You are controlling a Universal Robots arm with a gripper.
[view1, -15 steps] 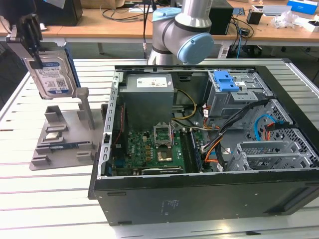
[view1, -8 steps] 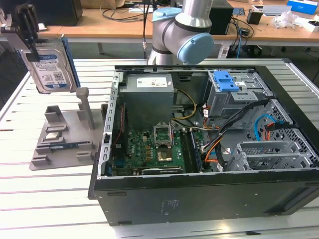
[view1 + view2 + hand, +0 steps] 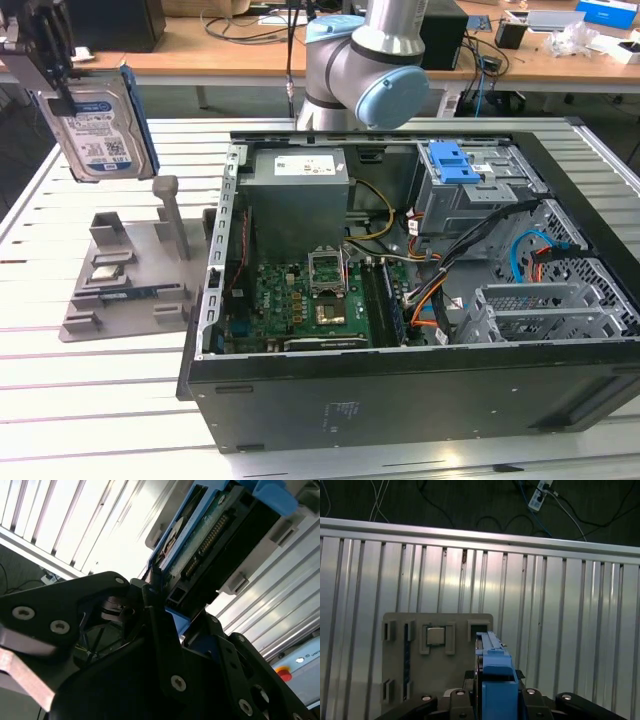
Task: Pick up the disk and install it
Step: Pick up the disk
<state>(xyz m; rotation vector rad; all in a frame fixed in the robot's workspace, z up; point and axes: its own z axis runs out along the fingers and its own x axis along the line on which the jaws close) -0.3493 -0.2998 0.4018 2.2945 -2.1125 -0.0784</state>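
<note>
The disk (image 3: 100,125) hangs upright in the air, label side showing, above the counter (image 3: 80,400) edge at the exterior view's left. The hand (image 3: 60,95) is clenched on the disk's upper end. Directly below stands a grey holder tray (image 3: 120,290). The open computer case (image 3: 400,390) lies just beside the tray, toward the exterior view's right, and bare slatted counter surrounds both.
</note>
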